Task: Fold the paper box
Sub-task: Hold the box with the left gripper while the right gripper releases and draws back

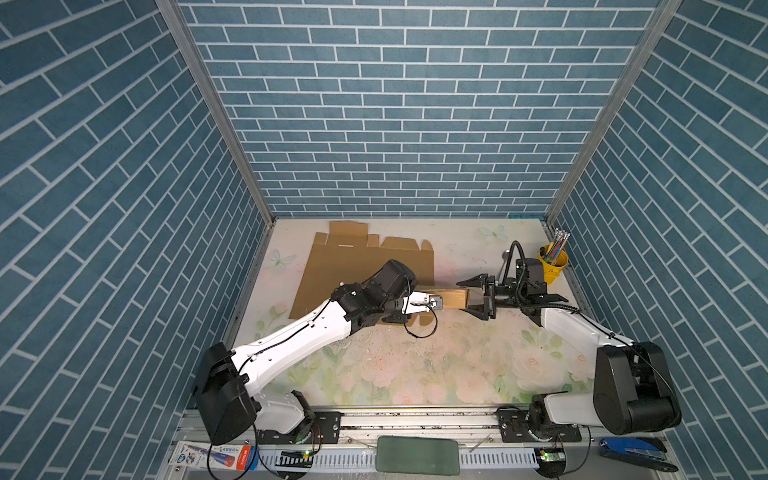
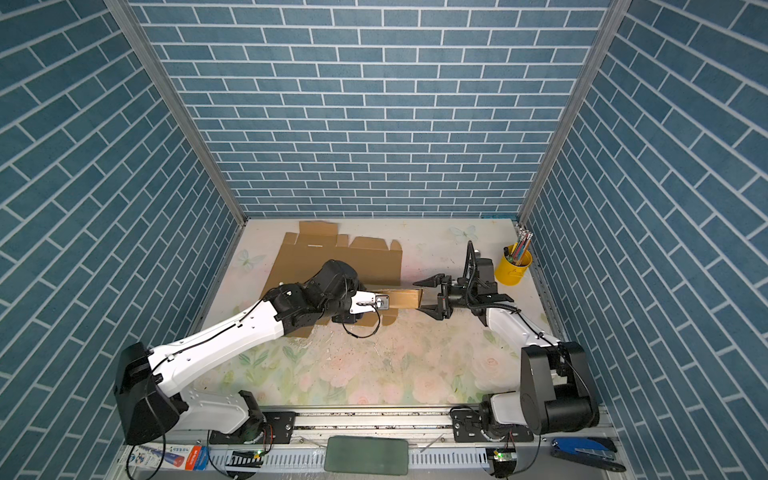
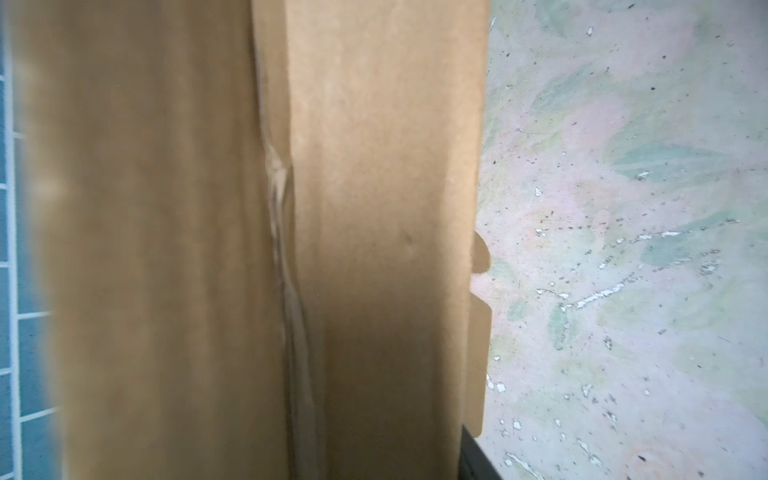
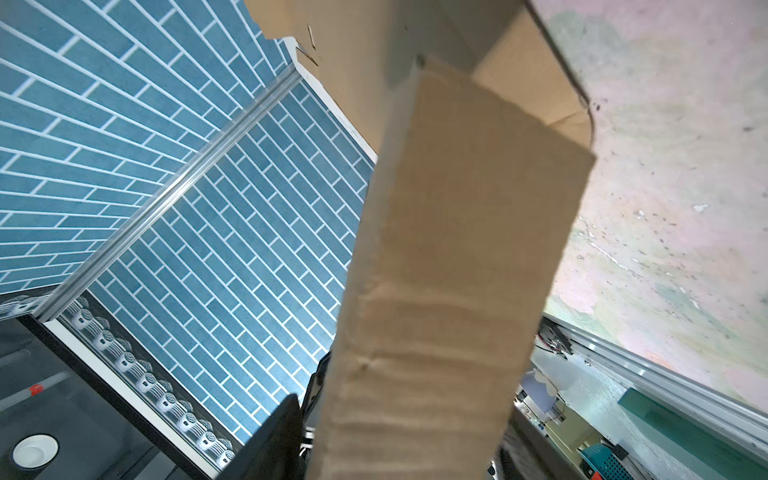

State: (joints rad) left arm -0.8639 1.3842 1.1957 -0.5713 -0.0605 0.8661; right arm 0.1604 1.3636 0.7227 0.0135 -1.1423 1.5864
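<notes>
Here's the paper box [image 1: 365, 266], a flat brown sheet lying left of centre on the floral table [image 1: 415, 365], with a separate cardboard strip [image 1: 454, 296] held in the air above its near edge. That strip runs straight left to right across both top views, with an arm at either end. The right gripper [image 1: 471, 296] comes in from the right, jaws spread wide, the strip's free end just between them, nothing pinched. The left gripper [image 1: 432, 304] sits at the strip's left part. Whether it's clamping I can't tell, as its wrist view is all blurred cardboard. The right arm's nearer that free end, so I'd guess the next move is to close on it or push leftward along the strip.
</notes>
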